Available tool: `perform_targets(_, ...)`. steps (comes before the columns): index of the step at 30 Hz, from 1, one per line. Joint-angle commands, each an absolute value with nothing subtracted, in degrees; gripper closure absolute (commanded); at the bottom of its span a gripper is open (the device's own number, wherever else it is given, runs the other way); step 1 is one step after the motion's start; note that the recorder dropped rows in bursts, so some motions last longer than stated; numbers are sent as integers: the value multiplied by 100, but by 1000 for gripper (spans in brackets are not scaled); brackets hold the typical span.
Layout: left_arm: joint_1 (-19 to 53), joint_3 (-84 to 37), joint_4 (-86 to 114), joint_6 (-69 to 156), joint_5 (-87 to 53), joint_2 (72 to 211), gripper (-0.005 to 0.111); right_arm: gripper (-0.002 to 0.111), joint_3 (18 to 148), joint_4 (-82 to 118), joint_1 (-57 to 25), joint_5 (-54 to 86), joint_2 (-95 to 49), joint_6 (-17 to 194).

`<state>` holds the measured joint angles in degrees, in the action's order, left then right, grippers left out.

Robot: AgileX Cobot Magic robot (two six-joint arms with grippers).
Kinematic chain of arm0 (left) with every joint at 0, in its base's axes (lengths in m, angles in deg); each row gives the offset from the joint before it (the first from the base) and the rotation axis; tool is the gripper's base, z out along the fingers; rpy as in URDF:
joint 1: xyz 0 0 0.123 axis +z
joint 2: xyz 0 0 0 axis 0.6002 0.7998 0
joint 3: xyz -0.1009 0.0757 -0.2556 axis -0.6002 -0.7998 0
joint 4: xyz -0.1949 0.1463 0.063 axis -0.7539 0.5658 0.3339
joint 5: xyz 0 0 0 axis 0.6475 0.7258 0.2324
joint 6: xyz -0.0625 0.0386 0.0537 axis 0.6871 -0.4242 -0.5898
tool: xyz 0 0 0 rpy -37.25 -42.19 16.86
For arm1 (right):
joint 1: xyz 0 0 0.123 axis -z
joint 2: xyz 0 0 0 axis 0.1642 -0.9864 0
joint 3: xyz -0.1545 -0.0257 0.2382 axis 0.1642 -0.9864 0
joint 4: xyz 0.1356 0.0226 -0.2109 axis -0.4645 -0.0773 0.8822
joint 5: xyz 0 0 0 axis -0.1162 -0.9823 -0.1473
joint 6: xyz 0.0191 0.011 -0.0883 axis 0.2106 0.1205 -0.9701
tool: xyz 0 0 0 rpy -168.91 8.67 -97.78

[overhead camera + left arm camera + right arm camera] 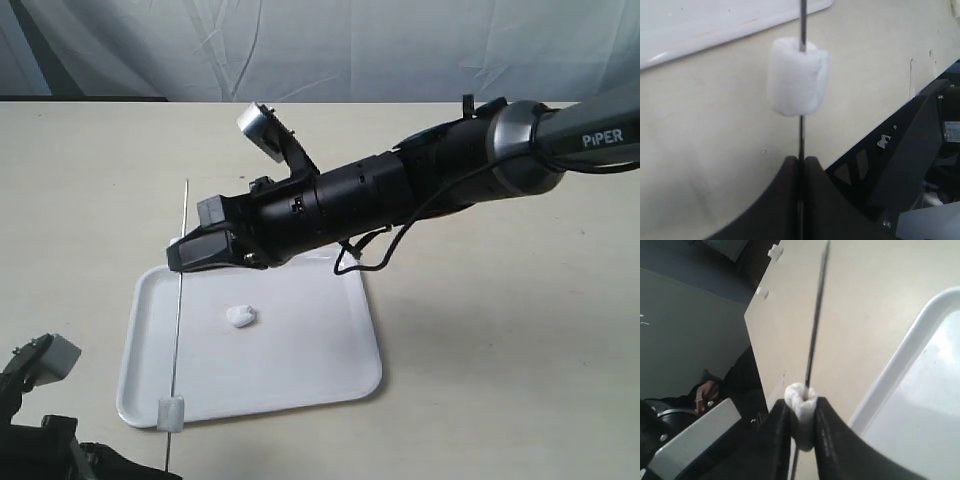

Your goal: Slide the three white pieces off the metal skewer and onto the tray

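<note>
The skewer (180, 300) runs near to far over the left edge of the tray (300, 380), its far tip reaching past the tray above the beige surface (500, 330). The left gripper (801, 162) holds its near end, jaws pressed together on the rod. Just beyond them the near piece (172, 412) sits threaded on the skewer, at the tray's near-left corner. The right gripper (180, 252) reaches across from the right to the tray's far-left corner, its jaws pinching the far piece (801, 396), also threaded on the rod. A loose piece (240, 317) lies on the tray, right of the skewer and apart from it.
</note>
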<state>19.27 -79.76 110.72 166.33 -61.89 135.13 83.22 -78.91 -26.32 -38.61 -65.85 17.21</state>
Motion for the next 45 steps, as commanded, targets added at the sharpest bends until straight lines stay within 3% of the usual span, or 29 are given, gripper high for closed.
perform_targets(1, 1902, -8132, 11299, 16541, -6362, 13526, 107, 93, 8720, -8172, -2594, -3329, -6534, 1668)
perform_targets(18, 1902, -8132, 11212, 16541, -6269, 13526, 107, 93, 9715, -8124, -2594, -2125, -6363, 2055)
perform_targets(25, 1902, -8132, 10693, 16379, -5490, 13526, 107, 93, 9664, -4279, -2623, -2243, -6522, 4743)
perform_targets(34, 1902, -8073, 10267, 16077, -5569, 13526, 107, 93, 8602, -4032, -3024, -1777, -6841, 5048)
perform_targets(35, 1902, -8073, 10267, 16077, -5569, 13526, 107, 92, 8593, -4032, -3058, -1854, -6879, 5048)
perform_targets(37, 1902, -8073, 10267, 16077, -5569, 13526, 107, 79, 8570, -4122, -3109, -1948, -6973, 5038)
perform_targets(38, 1902, -8073, 10267, 16077, -5569, 13526, 107, 65, 8570, -4149, -3120, -1930, -6971, 5017)
perform_targets(39, 1902, -8073, 10289, 16075, -5546, 13526, 107, 59, 8570, -4213, -3120, -1968, -6934, 5017)
perform_targets(42, 1902, -8073, 10379, 16098, -5426, 13526, 107, 60, 8570, -4346, -3120, -2385, -6715, 4666)
perform_targets(45, 1902, -8073, 10335, 16098, -5436, 13526, 107, 61, 8570, -5129, -3120, -3687, -6406, 3554)
